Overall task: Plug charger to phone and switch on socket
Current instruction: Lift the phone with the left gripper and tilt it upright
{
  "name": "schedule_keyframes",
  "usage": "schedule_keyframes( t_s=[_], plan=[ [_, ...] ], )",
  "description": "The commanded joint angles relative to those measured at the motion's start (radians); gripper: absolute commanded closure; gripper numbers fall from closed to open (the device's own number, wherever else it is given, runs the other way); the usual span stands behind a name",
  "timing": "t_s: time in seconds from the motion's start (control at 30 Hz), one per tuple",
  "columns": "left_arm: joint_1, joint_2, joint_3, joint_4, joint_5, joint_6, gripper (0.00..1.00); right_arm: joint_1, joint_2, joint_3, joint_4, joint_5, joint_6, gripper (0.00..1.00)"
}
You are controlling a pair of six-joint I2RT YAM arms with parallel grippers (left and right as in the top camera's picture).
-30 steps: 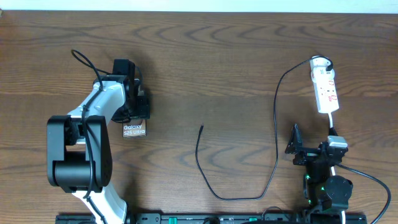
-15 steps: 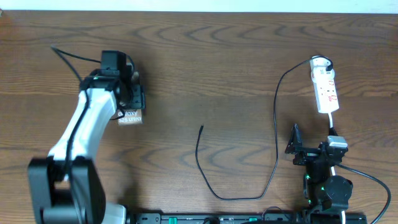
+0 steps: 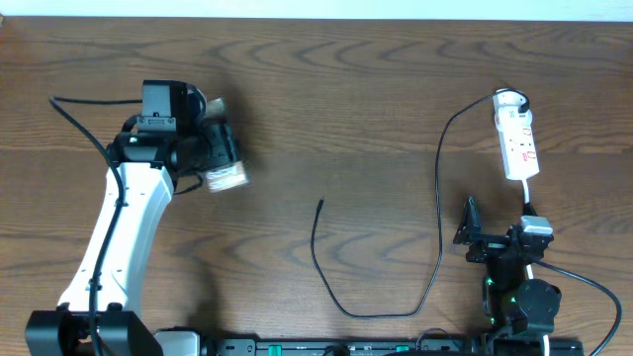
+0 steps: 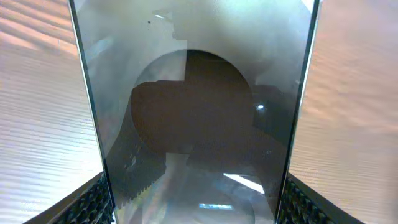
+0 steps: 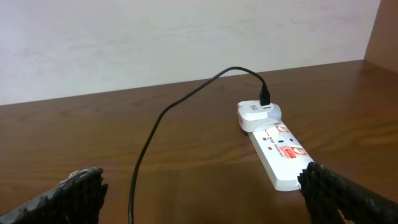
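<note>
My left gripper point(image 3: 218, 158) is shut on the phone point(image 3: 228, 178) and holds it tilted above the table's far left. In the left wrist view the phone's glossy face point(image 4: 199, 112) fills the gap between both fingers point(image 4: 93, 200). The charger is a thin black cable; its free plug tip point(image 3: 321, 202) lies mid-table. The cable point(image 3: 439, 198) loops round to a white adapter point(image 5: 258, 115) at the socket's far end. The socket point(image 3: 517, 138), a white strip with red markings point(image 5: 281, 152), lies far right. My right gripper point(image 3: 497, 225) stands open just short of it, holding nothing.
The socket's white cord point(image 3: 530, 203) runs back along my right arm. The black cable's loop point(image 3: 381, 314) lies near the table's front edge. A pale wall point(image 5: 186, 37) stands beyond the table's far edge.
My left arm has risen, lifting the phone off the table and turning it. The right arm, cable and socket have not moved.
</note>
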Motion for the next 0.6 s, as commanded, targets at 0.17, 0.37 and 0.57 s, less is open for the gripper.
schedule_keyframes(
  t_s=[0.17,0.37,0.57],
  plan=[
    [0.016,-0.021,0.028,0.071,0.57,-0.455,0.92,-0.006,-0.006,-0.001,-0.004,-0.006,-0.014,0.01],
    [0.075,-0.021,0.028,0.073,0.89,-0.931,0.93,-0.006,-0.006,-0.001,-0.004,-0.006,-0.014,0.01],
    [0.121,-0.021,0.028,0.074,0.988,-1.106,0.92,-0.006,-0.006,-0.001,-0.004,-0.006,-0.014,0.01]
  ],
)
